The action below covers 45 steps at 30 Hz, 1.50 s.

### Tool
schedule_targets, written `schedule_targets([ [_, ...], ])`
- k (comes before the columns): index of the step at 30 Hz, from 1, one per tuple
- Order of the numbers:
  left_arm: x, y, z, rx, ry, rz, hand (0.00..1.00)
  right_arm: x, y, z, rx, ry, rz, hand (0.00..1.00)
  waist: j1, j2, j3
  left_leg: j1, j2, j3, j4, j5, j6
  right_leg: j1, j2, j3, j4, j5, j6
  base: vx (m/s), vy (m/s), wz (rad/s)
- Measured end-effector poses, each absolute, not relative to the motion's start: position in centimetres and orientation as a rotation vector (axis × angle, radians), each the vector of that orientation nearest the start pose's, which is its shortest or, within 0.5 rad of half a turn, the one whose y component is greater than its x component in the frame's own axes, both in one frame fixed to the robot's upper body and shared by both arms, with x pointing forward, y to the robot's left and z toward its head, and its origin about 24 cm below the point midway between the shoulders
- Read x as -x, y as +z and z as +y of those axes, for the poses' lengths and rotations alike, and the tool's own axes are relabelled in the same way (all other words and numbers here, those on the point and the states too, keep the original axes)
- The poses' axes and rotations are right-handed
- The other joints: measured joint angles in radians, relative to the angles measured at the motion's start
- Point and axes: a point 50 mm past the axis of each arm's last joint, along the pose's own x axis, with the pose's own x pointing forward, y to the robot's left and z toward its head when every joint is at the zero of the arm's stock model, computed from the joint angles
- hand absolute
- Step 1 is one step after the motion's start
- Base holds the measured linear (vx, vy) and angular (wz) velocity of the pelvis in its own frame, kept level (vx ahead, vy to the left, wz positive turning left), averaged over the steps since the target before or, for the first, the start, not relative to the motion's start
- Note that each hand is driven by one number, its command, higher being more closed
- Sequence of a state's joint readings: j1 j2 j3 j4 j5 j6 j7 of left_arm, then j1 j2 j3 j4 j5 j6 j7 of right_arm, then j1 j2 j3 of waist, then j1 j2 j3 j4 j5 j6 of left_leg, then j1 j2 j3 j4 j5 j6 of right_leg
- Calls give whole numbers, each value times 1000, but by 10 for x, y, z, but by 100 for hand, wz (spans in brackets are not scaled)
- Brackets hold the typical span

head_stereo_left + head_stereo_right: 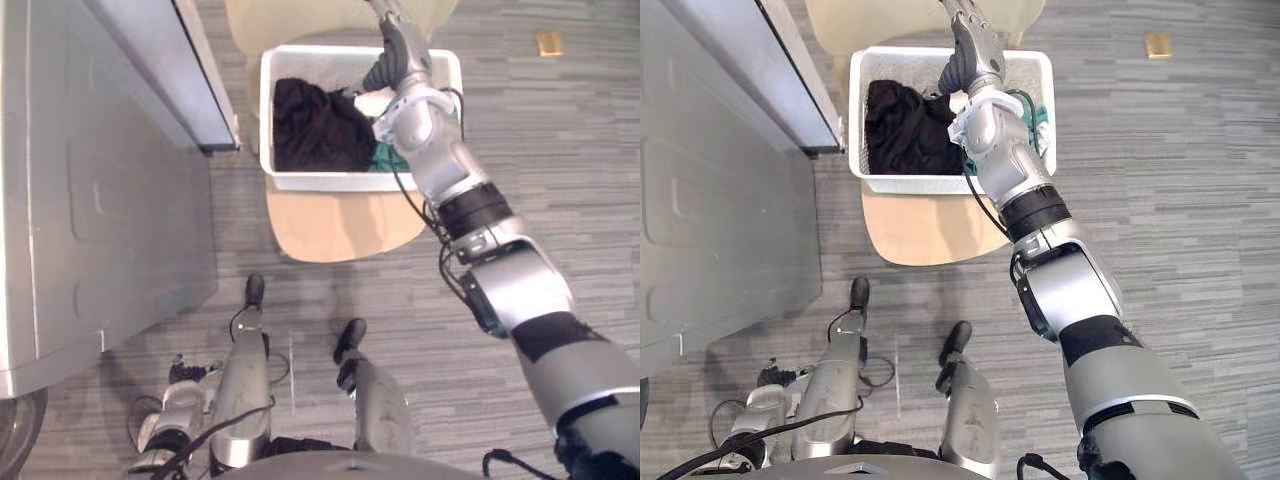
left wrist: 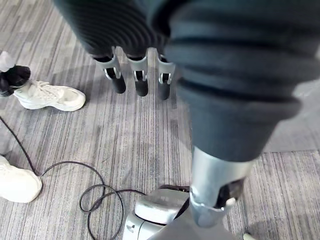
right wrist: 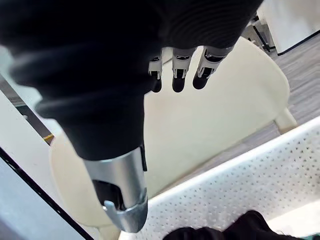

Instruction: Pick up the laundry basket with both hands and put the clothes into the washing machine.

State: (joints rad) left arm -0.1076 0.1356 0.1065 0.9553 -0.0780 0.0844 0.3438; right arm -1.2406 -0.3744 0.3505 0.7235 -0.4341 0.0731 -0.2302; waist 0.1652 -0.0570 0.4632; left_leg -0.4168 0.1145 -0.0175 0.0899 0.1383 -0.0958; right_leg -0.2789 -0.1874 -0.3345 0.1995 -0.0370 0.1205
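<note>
My right hand (image 3: 178,70), fingers straight, hovers just beyond the basket's (image 1: 340,182) far rim, clothes (image 1: 315,125) heaped inside; my left hand (image 2: 140,80) hangs straight-fingered above the floor (image 2: 150,142).

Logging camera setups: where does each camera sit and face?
Left eye view: on head, looking down at the laundry basket on a chair; right arm reaches over it.
Right eye view: same scene, slightly offset.
Left wrist view: along the left robot hand, fingers straight, toward carpet and a person's white shoes.
Right wrist view: along the right robot hand, fingers straight, above the chair; shares the basket with both eyes.
</note>
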Motion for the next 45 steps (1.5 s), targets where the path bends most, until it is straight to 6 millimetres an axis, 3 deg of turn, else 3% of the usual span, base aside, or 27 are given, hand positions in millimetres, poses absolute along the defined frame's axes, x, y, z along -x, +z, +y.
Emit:
schedule_targets([
  [9, -201, -114, 214, -124, 479, 852, 0, -413, 281, -139, 982, -183, -463, 0, 21, 25, 29, -80, -1, -49, 15, 9, -4, -54, 3, -39, 25, -9, -5, -5, -6, 11],
  [20, -218, -106, 206, -100, 446, 795, 0, -419, 263, -146, 969, -127, -356, 0, 48, 41, 37, -156, 2, -86, 13, 30, -9, -110, 13, -67, 25, -10, -7, -15, -9, 5],
  [35, -225, -103, 201, -67, 438, 782, 0, -420, 263, -156, 965, -142, -330, 0, 69, 51, 39, -227, 7, -130, -6, 50, -20, -142, 35, -114, -20, 1, -11, 11, -12, 4],
  [37, -228, -102, 198, -49, 436, 775, 0, -420, 270, -160, 980, -160, -342, 0, 74, 61, 44, -238, 8, -142, -8, 54, -25, -146, 39, -122, -22, 1, -12, -3, -4, 7],
  [45, -229, -101, 198, -34, 438, 772, 0, -418, 276, -161, 1009, -145, -365, 0, 80, 62, 44, -255, 12, -145, -10, 55, -26, -162, 44, -123, -25, 2, -13, -2, 1, -1],
])
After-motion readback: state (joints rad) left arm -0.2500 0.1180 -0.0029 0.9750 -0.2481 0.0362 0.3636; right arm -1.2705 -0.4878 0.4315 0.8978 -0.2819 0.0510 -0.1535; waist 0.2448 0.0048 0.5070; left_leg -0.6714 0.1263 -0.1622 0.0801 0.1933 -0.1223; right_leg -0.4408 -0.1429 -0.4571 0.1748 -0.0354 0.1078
